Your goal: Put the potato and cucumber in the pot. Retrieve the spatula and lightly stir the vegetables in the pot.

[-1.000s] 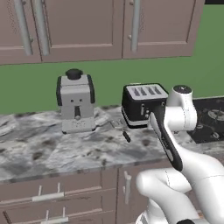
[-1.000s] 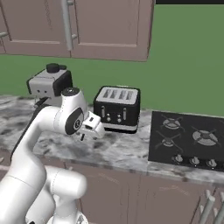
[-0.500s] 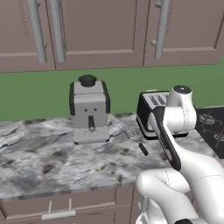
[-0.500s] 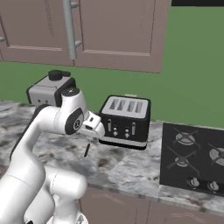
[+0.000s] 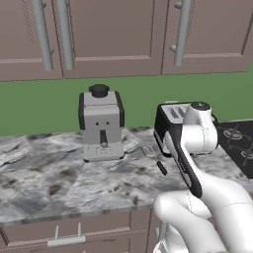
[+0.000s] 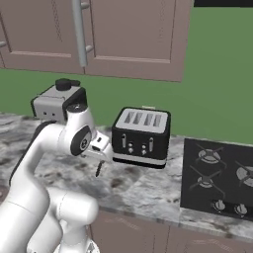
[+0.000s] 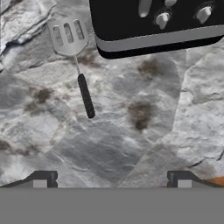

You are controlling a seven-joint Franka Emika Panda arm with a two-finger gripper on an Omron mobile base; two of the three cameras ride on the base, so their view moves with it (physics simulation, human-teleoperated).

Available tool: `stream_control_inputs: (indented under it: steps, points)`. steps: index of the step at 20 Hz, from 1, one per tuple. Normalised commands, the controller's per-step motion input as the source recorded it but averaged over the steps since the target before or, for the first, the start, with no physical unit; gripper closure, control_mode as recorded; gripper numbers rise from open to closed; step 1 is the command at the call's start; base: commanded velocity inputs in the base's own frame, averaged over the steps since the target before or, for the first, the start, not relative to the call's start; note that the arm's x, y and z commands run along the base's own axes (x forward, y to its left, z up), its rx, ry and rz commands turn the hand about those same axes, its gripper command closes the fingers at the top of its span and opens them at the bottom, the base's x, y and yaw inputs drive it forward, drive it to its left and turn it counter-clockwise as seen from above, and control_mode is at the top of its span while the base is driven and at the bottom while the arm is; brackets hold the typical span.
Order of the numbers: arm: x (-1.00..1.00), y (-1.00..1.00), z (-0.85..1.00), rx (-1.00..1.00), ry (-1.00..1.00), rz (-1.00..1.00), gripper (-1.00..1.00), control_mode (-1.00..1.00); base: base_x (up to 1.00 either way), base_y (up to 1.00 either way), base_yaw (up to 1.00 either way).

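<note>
The spatula lies flat on the marble counter just left of the toaster, with a pale slotted head and a dark handle. In the left base view the spatula sits beside my forearm, and in the right base view its dark handle pokes out below my hand. My gripper hangs open above the counter, short of the spatula's handle, with nothing between its fingertips. The pot, potato and cucumber are out of view.
A black toaster stands close to the right of the spatula. A grey coffee machine is at the back left. The black stove top lies further right. Cabinets hang above the counter.
The base has driven left, so the coffee machine, toaster and stove have slid right in both base views. The spatula has stayed in sight. The gripper stays open.
</note>
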Motion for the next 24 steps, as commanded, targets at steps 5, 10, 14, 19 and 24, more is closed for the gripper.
stream_control_inputs:
  steps: [5, 10, 14, 19, 24]
  points:
    - [0.21, 0.31, -0.46, 0.00, 0.05, 0.10, -1.00, -1.00, 0.00, 0.00, 0.00]
    - [0.42, 0.03, -0.34, -0.01, 0.00, 0.20, -1.00, -1.00, 0.00, 0.00, 0.00]
    - [0.38, 0.00, -0.39, 0.00, 0.00, 0.17, -1.00, -1.00, 0.00, 0.00, 0.00]
    - [0.44, 0.04, -0.35, 0.00, 0.01, 0.00, -1.00, -1.00, 0.00, 0.00, 0.00]
    - [0.41, 0.01, -0.36, -0.01, 0.06, 0.00, -1.00, -1.00, 0.00, 0.00, 0.00]
